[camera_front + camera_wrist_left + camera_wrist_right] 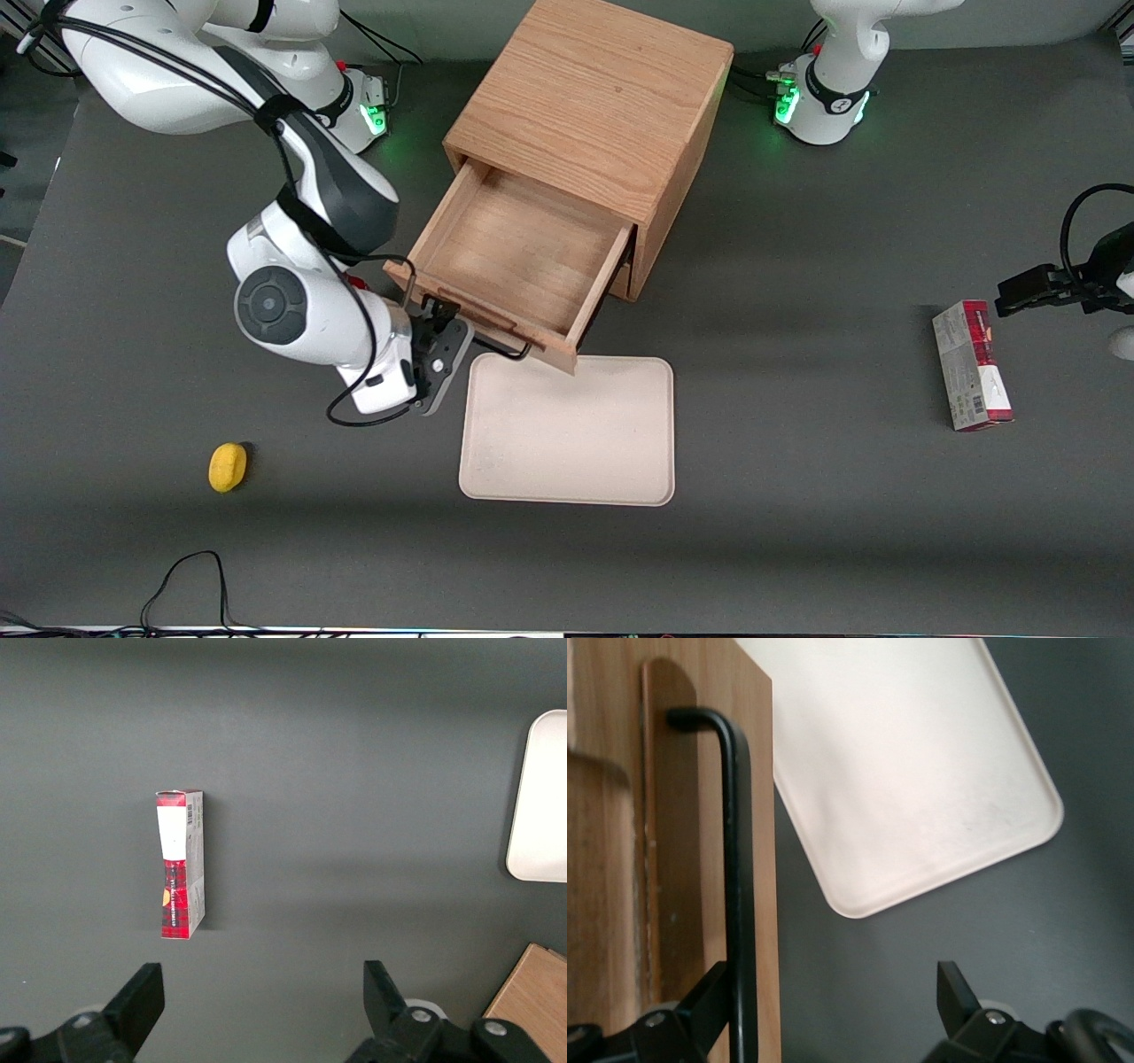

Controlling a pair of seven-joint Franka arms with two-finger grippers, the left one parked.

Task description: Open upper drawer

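In the front view, the upper drawer point(523, 257) is pulled far out of the cabinet point(589, 111), and its plain wood inside is open to see and holds nothing. Its front edge hangs just above the far rim of the tray point(567, 430), which lies on the counter point(797, 496) nearer to the camera. The pincer point(440, 344) is at the handle point(505, 347), at the drawer's corner toward the working arm's end. A yellow object point(228, 466) lies well apart, and a box point(971, 365) lies toward the parked arm's end.

The left wrist view shows only the box point(181, 864), an edge of the tray point(540, 797) and a corner of the cabinet.

In the right wrist view, the pincer point(833, 1014) is released: one finger point(709, 1010) is touching or almost touching the handle point(737, 877), the other stands apart from it.

I judge the opening is done; only drawing the arm away seems left.
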